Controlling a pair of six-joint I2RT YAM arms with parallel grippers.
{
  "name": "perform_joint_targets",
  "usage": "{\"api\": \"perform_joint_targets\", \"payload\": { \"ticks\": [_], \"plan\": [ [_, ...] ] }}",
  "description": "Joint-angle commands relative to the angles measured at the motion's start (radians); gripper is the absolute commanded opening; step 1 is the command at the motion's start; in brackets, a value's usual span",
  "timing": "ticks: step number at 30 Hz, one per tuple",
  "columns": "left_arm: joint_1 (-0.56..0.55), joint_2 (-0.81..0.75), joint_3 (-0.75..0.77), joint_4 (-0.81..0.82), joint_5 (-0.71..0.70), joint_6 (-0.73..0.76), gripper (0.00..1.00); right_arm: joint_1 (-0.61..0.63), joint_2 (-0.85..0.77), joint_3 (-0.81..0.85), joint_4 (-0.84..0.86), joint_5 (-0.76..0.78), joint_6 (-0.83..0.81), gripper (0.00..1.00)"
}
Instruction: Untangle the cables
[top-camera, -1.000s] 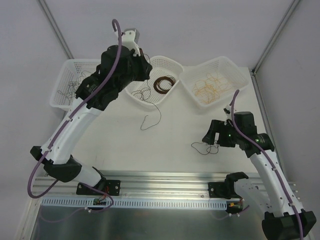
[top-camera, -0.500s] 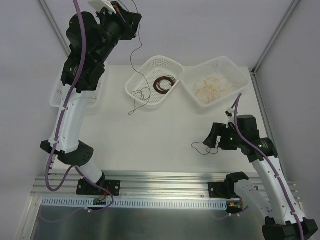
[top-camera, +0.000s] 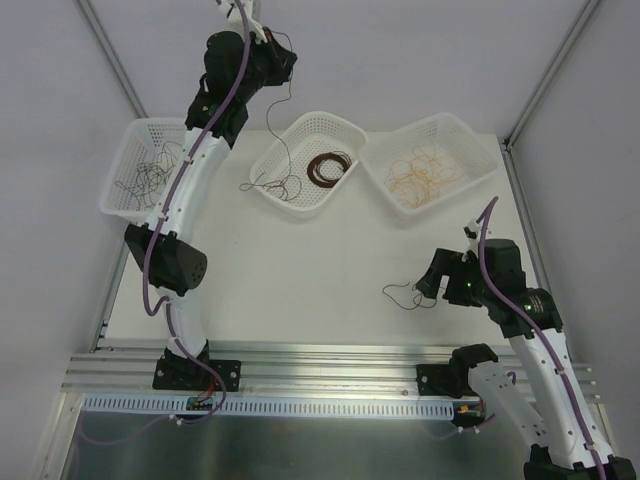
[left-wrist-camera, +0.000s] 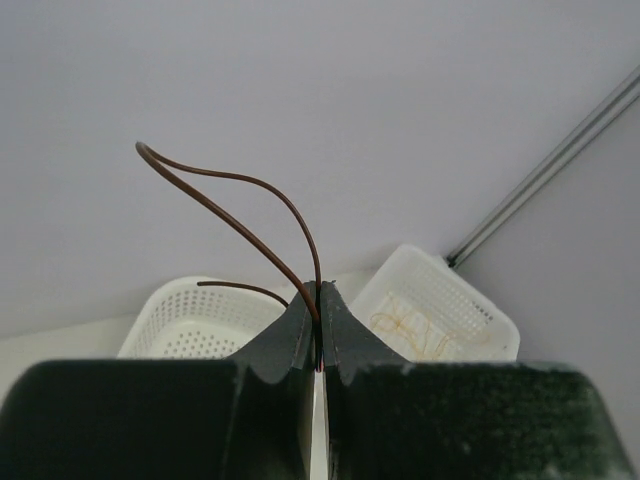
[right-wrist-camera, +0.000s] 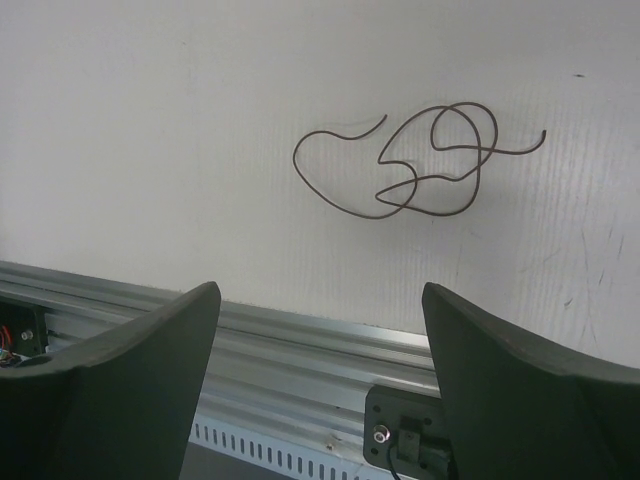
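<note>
My left gripper (top-camera: 284, 52) is raised high at the back and shut on a dark brown cable (left-wrist-camera: 230, 215), pinched between its jaws. That cable (top-camera: 277, 135) hangs down to the left rim of the middle basket (top-camera: 340, 128), its tail reaching the table beside it. A dark brown coil (top-camera: 328, 167) lies inside this basket. Black cables (top-camera: 148, 175) fill the left basket and tan-orange cables (top-camera: 425, 168) the right one. My right gripper (top-camera: 432, 276) hovers open just right of a loose curly dark cable (right-wrist-camera: 400, 165) lying on the table; nothing sits between its fingers (right-wrist-camera: 130, 380).
Three white mesh baskets stand in a row at the back: left basket (top-camera: 125, 145), the middle one, and right basket (top-camera: 470, 135). An aluminium rail (top-camera: 330, 360) runs along the near table edge. Frame posts rise at the back corners.
The left arm has swung up and back with the brown cable, lifting its tail off the table toward the middle basket's left rim. The right arm has drifted slightly nearer.
</note>
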Motion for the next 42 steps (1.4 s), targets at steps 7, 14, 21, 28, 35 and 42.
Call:
{"api": "perform_joint_targets", "payload": {
  "ticks": [7,14,21,28,35,42],
  "plan": [
    [0.001,0.125,-0.257,0.070,0.029,0.030,0.07,0.005,-0.047,-0.019,-0.056,0.077,0.056,0.87],
    [0.001,0.033,-0.417,0.048,0.016,0.009,0.76,0.005,-0.023,-0.007,-0.062,0.083,0.044,0.87],
    [0.024,-0.164,-0.618,0.013,-0.161,-0.060,0.99,0.003,0.023,0.003,-0.041,0.091,0.028,0.87],
    [0.163,-0.251,-0.798,-0.039,-0.187,-0.359,0.93,0.003,0.069,0.013,-0.009,0.077,0.028,0.87],
    [0.251,-0.179,-0.818,-0.056,-0.118,-0.655,0.89,0.005,0.088,0.027,-0.003,0.083,0.038,0.87],
    [0.297,-0.061,-0.801,-0.076,-0.067,-0.980,0.79,0.005,0.079,0.030,-0.010,0.109,0.059,0.87]
  ]
}}
